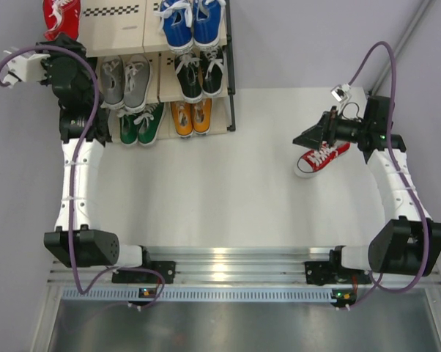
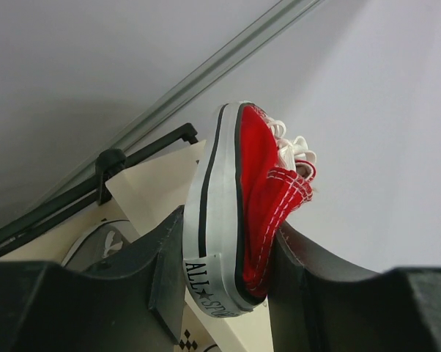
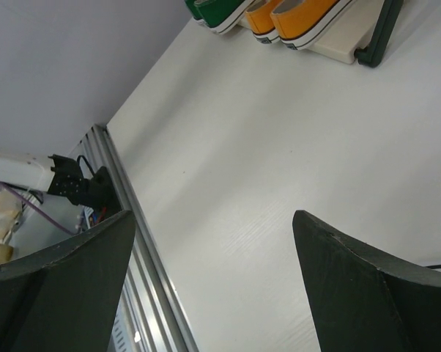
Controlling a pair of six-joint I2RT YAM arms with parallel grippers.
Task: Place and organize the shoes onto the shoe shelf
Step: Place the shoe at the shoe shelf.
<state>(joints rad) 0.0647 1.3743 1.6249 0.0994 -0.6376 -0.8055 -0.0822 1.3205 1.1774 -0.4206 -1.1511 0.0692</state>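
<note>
A flat white bench (image 1: 242,191) fills the middle of the top view. Its top is smooth and bright, with soft light on it and only faint shadows. A plain pale grey wall (image 1: 316,37) stands behind it at 12 o'clock. The same pale grey shows along the side at 9 o'clock. A thin grey strip (image 1: 417,33) runs up the wall at 1 o'clock. At 6 o'clock a shiny silver metal rail (image 1: 235,258) runs along the near edge of the bench, with a white gleam in its middle. Below it lies a dull grey metal sheet (image 1: 242,326).
</note>
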